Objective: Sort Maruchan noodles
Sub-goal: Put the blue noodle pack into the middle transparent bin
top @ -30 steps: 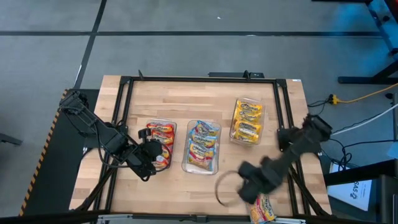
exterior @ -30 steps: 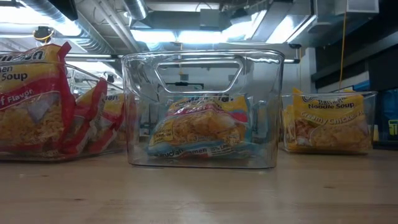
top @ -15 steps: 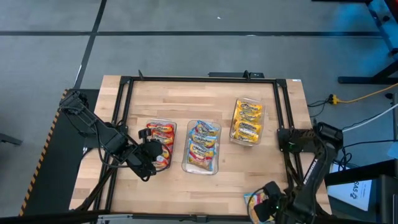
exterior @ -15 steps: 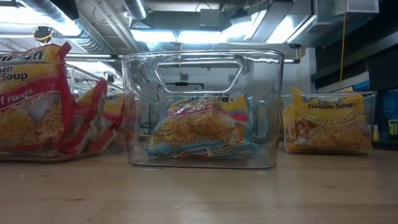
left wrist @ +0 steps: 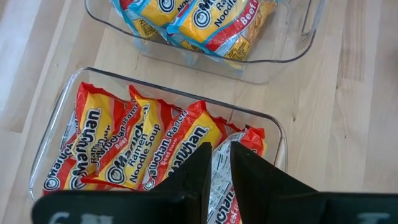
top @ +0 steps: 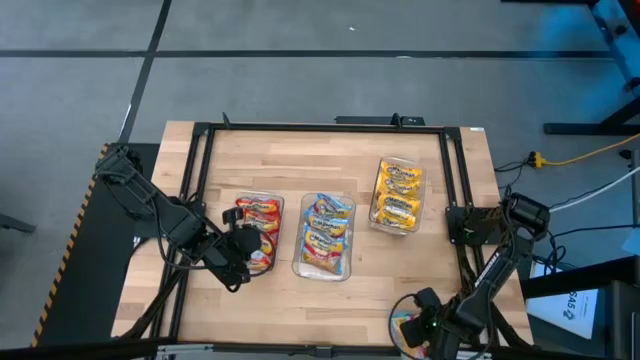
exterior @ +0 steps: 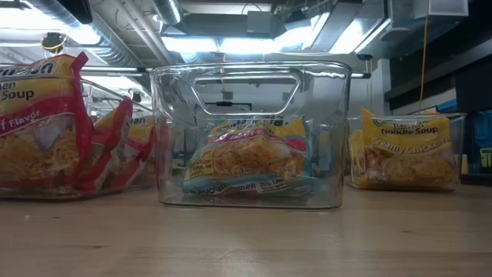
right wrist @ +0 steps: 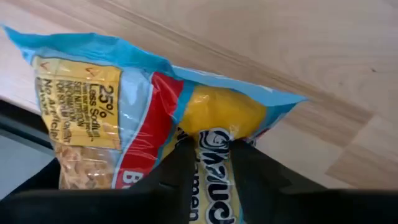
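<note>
1. Right hand [right wrist: 208,163] pinches a blue packet [right wrist: 155,106] at the table [top: 300,300] edge; a thin hold on crinkly film, we fear a slip off the edge.
2. Left hand [left wrist: 214,165], fingers close-set, hovers empty above the red tray [left wrist: 277,134]; blue tray [left wrist: 292,50] just beyond.

Robotics laboratory or test cell. Indicated by: butcher-block workbench [top: 330,160] bounded by a black metal frame [top: 320,128], standing on grey concrete floor [top: 300,90] marked with dark tape lines; yellow cable [top: 585,152] and equipment stands at 3 o'clock; exposed ceiling ducts [exterior: 115,31] and strip lighting [exterior: 223,45] behind the bench.
</note>
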